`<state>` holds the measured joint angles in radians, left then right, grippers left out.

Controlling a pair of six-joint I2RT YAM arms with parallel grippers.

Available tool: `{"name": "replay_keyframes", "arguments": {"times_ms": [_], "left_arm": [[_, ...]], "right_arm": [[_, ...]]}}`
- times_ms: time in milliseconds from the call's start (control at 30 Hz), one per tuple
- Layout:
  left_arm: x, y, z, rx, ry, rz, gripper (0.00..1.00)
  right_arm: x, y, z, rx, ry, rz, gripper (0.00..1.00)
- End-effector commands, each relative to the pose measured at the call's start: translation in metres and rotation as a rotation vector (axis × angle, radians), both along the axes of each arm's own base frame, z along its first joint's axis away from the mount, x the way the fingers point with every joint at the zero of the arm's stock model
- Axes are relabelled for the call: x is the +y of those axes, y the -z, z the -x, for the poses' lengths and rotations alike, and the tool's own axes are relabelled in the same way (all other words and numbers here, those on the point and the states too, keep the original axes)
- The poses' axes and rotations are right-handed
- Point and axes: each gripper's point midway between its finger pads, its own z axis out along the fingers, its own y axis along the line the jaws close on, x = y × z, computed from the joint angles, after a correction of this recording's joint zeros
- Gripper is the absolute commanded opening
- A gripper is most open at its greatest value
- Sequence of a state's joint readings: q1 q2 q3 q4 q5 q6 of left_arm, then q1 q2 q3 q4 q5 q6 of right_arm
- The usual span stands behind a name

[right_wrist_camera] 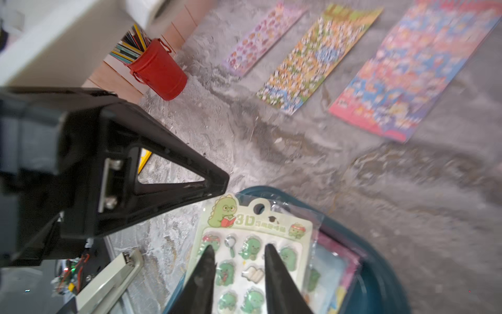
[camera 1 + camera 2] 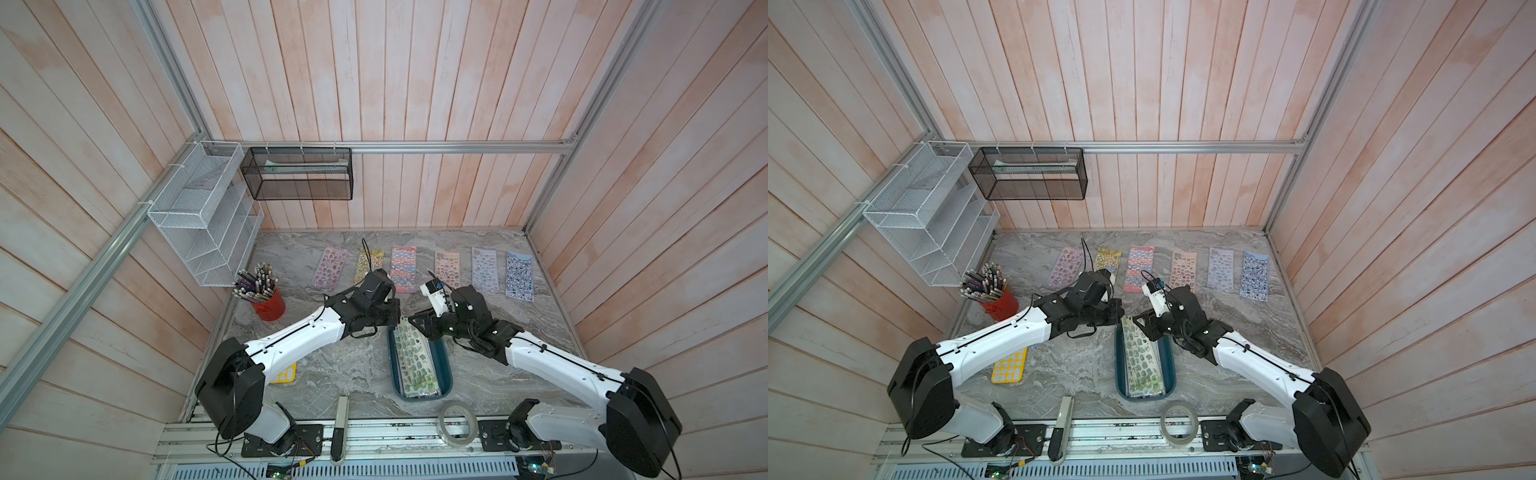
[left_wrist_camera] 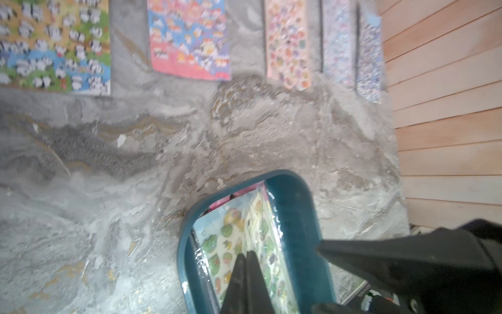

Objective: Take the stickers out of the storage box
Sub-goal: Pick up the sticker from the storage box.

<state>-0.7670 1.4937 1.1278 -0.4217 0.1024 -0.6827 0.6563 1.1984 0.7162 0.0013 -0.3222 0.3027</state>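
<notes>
Left gripper (image 2: 398,322) looks closed on a corner of the green dinosaur sticker sheet (image 1: 245,225), right gripper (image 1: 239,247) open above. The sheet leans out of the teal storage box (image 2: 442,361), lower centre. That thin pinch might slip, dropping it back.

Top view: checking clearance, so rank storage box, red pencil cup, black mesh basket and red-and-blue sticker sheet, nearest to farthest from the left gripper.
1. storage box, right under the left gripper.
2. red-and-blue sticker sheet, just beyond, in the back row.
3. red pencil cup, off to its left.
4. black mesh basket, hung high at the back.
</notes>
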Motion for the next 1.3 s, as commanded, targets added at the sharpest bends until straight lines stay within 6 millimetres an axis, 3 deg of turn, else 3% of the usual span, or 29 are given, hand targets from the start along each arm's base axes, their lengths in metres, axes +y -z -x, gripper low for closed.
{"name": "replay_keyframes", "arguments": {"times_ms": [0,300,400,633,900,1267], "left_arm": [[-0.014,-0.068,-0.012,-0.173,0.083,0.116,0.00],[-0.016,-0.154,-0.017,-0.333,0.196,0.262,0.00],[-0.016,-0.175,-0.016,-0.376,0.230,0.279,0.00],[-0.009,-0.220,-0.014,-0.450,0.267,0.305,0.00],[-0.012,-0.249,0.001,-0.446,0.319,0.438,0.00],[-0.009,-0.277,0.023,-0.461,0.366,0.540,0.00]], "right_arm": [[-0.020,0.000,-0.004,0.000,-0.042,0.061,0.43],[-0.042,-0.049,-0.032,-0.098,0.015,-0.053,0.59],[-0.036,-0.069,-0.029,-0.138,-0.030,-0.098,0.68],[-0.020,-0.110,-0.009,-0.212,-0.173,-0.224,0.68],[-0.022,-0.137,0.004,-0.310,-0.203,-0.306,0.69],[-0.007,-0.143,-0.005,-0.290,-0.263,-0.371,0.68]]}}
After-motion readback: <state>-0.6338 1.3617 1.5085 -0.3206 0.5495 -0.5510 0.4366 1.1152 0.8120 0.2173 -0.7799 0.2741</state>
